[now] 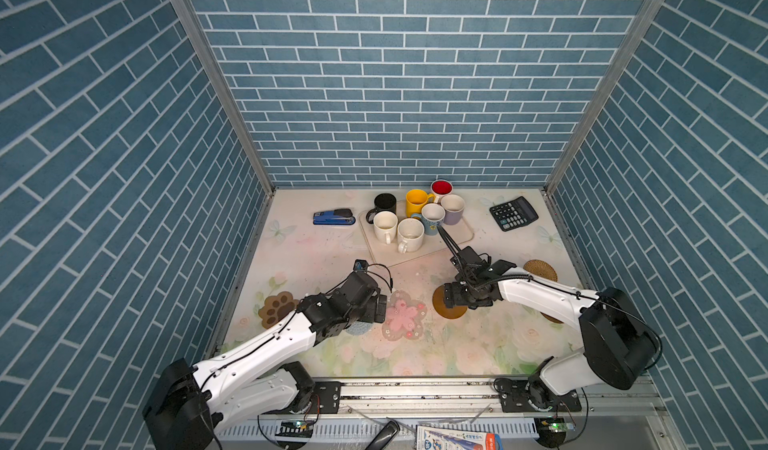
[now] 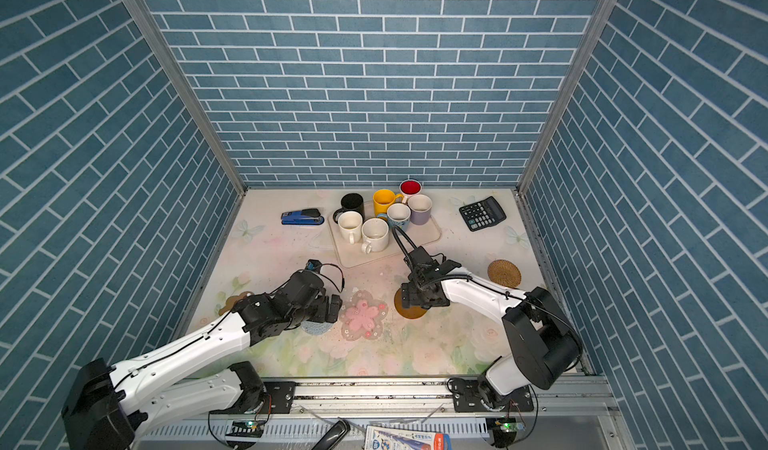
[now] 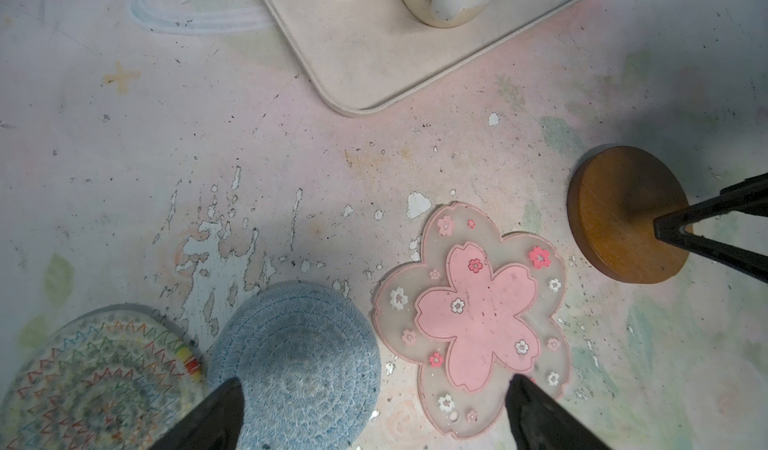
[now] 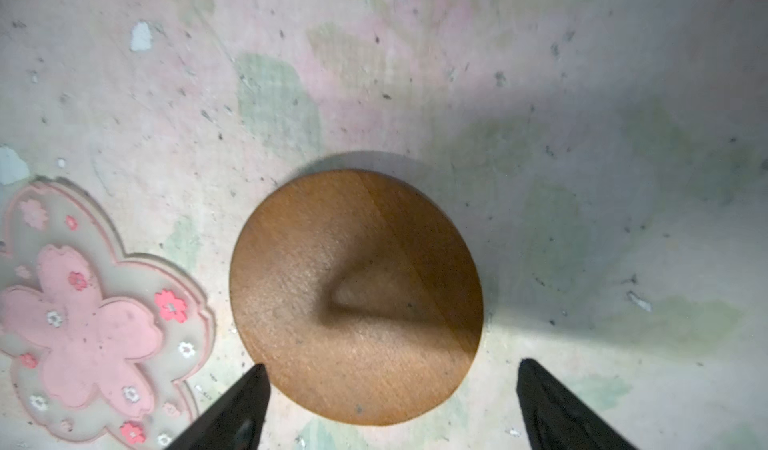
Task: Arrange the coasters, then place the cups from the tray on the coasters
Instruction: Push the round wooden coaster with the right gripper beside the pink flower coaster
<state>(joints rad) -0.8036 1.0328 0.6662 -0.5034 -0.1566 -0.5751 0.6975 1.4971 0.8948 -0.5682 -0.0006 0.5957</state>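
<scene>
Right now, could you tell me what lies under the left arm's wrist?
A blue-grey coaster lies there; a top view shows only its edge. A multicoloured coaster beside it is hidden in both top views by the arm.

Blue stapler (image 1: 333, 217) and black calculator (image 1: 513, 213) lie well apart on the tabletop (image 1: 478, 344).

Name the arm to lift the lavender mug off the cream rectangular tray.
Right, probably. The lavender mug stands on the tray's right side, nearer the right gripper, which is open above the brown wooden disc; the left gripper sits farther left.
</scene>
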